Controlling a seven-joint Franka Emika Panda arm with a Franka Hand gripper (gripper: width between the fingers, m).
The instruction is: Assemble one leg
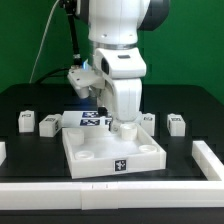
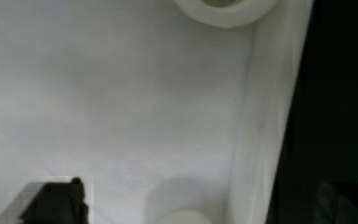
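The arm reaches down over the far right corner of the large white tray-like panel [image 1: 100, 150]. My gripper [image 1: 124, 124] hangs just above a round white socket at that corner. In the wrist view one dark finger [image 2: 51, 202] shows well apart from the pale rounded rim of the socket [image 2: 204, 212], with white panel [image 2: 123, 100] between them. The gripper [image 2: 211, 192] looks open and straddles the panel's edge without touching it. A round corner hole [image 2: 226, 10] of the panel shows further on.
Loose legs lie on the black table: two at the exterior view's left [image 1: 27, 121] [image 1: 47, 124] and two at its right [image 1: 149, 119] [image 1: 177, 123]. The marker board [image 1: 90, 120] lies behind the panel. A white rail [image 1: 205, 158] borders the table's front and right.
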